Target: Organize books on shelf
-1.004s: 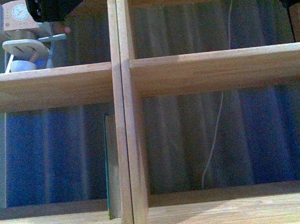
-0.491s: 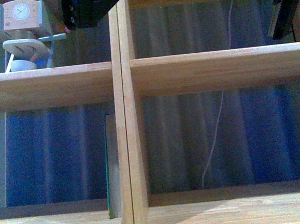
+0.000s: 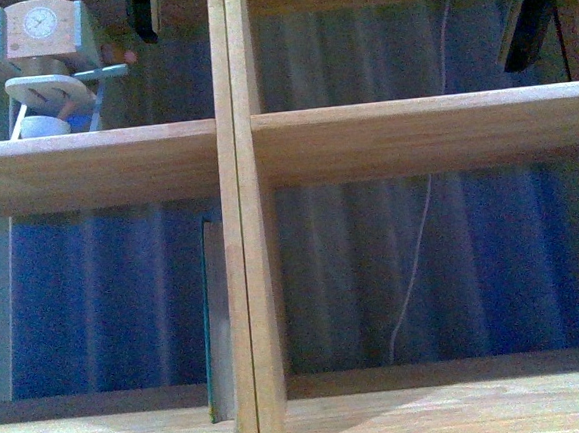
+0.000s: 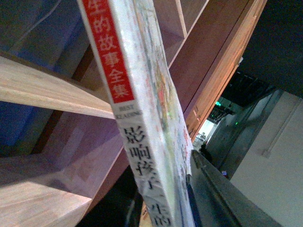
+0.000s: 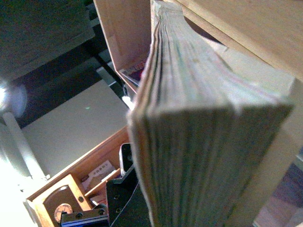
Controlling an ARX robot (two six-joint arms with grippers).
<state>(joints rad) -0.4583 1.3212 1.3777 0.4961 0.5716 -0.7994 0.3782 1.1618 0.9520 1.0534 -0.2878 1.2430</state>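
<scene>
Plausibly the left claw (image 3: 141, 12), clenched on the pale white-green paperback (image 4: 142, 118), is by the light-wood shelf (image 3: 232, 221); right claw (image 3: 526, 12) grip unclear.

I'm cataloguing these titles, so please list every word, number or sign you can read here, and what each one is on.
"生的故事全集": white characters on the red band of the pale book, on its spine; the start is cut off.
"BEST": small print just under the band; the word below it is blurred.
"影响孩子": black characters lower on the spine; more follow but are cut off.
Clock face: numerals too small to read.
Teal book: no readable text.
</scene>
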